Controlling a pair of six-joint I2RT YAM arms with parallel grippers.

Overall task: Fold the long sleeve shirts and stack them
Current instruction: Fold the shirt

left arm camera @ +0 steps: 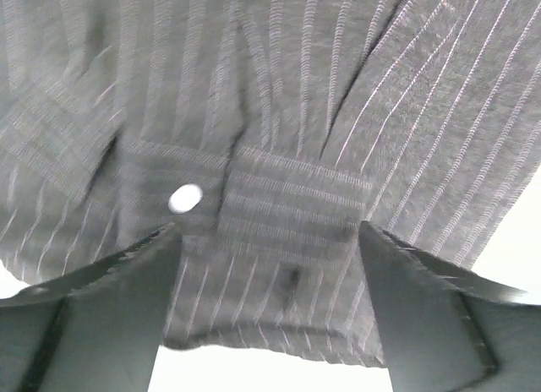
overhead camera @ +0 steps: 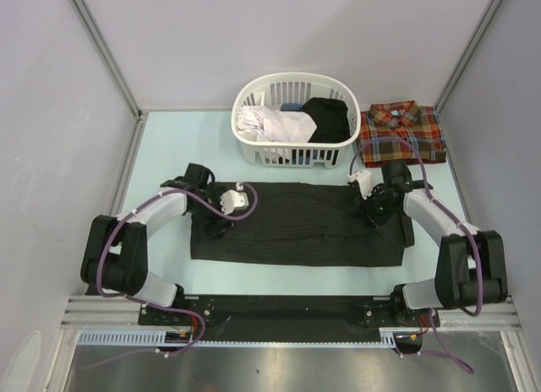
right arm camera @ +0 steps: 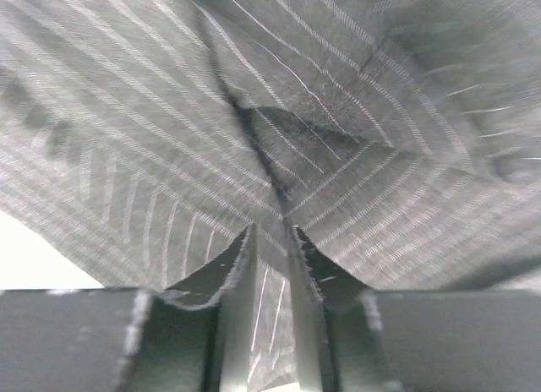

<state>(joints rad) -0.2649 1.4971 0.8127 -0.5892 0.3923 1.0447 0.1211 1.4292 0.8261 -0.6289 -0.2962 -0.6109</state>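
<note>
Here the pinstriped shirt (overhead camera: 296,227) lies between wide left fingers (left arm camera: 101,299); right fingers (right arm camera: 228,278) are opening over it.

Table (overhead camera: 161,147): carries everything, with the 2 arm bases at its near edge.
Spread-out shirt (overhead camera: 296,227): flat across the middle, running left to right, in front of the basket.
Basket (overhead camera: 287,155): far side, centre, just behind the spread-out shirt.
Clothes (overhead camera: 292,120): piled inside the basket.
Folded shirt (overhead camera: 404,132): far right, just beside the basket's right wall.
Left gripper (overhead camera: 218,219): over the spread-out shirt's left end.
Right gripper (overhead camera: 372,208): at its right end, in front of the folded shirt.
</note>
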